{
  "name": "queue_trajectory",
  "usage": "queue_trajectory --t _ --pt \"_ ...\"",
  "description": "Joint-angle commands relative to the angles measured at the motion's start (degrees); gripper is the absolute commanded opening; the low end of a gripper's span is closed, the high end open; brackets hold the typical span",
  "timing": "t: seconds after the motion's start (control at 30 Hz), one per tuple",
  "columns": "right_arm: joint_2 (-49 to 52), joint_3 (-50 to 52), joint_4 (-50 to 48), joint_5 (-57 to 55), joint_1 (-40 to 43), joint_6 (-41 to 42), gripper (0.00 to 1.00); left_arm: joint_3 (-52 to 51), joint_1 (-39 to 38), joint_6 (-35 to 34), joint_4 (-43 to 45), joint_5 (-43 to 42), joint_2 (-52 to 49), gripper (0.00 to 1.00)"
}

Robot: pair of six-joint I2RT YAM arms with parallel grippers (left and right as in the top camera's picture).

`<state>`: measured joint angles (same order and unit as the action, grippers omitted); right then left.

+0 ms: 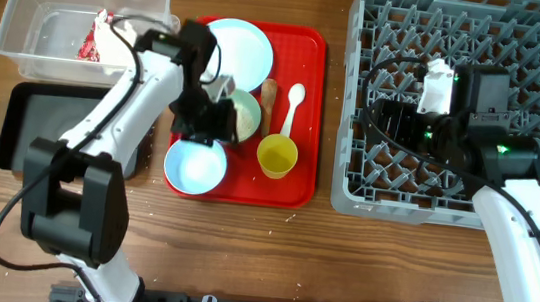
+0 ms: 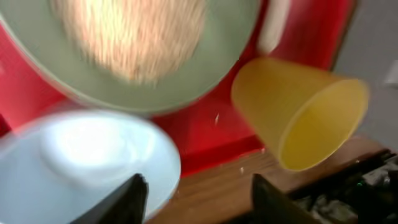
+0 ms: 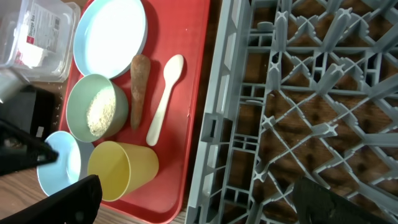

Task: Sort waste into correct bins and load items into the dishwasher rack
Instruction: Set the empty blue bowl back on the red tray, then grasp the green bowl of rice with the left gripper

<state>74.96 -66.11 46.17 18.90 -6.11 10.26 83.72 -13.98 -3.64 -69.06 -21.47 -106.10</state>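
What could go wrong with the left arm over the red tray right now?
1. The rice bowl holds loose rice; a tilted lift could scatter it over the red tray.
2. The open left tool hangs low at the blue bowl, with the yellow cup close by; descending could knock either.
3. The brown food piece lies right beside the white spoon; a grab at one may drag the other.

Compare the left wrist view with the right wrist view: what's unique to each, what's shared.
Right wrist only: the round light blue plate, brown finger-long food piece, clear plastic tub. Both: the left gripper, fingertips spread, grey pegged plastic rack, small yellow cup, rice-filled pale bowl, empty pale blue bowl, red tray.
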Motion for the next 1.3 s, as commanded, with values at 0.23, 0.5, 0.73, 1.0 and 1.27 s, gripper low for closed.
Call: queue_trajectory --t 0.23,0.5,0.73,1.0,1.27 --pt "0.59 -1.01 -0.2 0.5 0.02 0.35 1.0 1.57 -2.67 31.41 9.27 1.66 -0.57 0.59" --pt "0.59 -1.01 -0.15 0.5 0.02 0.24 1.0 1.57 -6.56 31.95 12.15 5.57 -5.27 0.6" --pt "0.59 -1.01 -0.02 0.5 0.02 0.28 1.0 1.57 -6.75 31.71 14.84 6.38 -7.39 0.51" --pt "0.59 -1.01 -0.02 0.5 0.02 0.28 1.0 1.42 -7.78 31.71 15.76 6.36 -8.98 0.52" --pt "0.59 -1.01 0.07 0.5 0.02 0.35 1.0 1.36 -9.16 31.5 16.04 6.36 -10.93 0.38"
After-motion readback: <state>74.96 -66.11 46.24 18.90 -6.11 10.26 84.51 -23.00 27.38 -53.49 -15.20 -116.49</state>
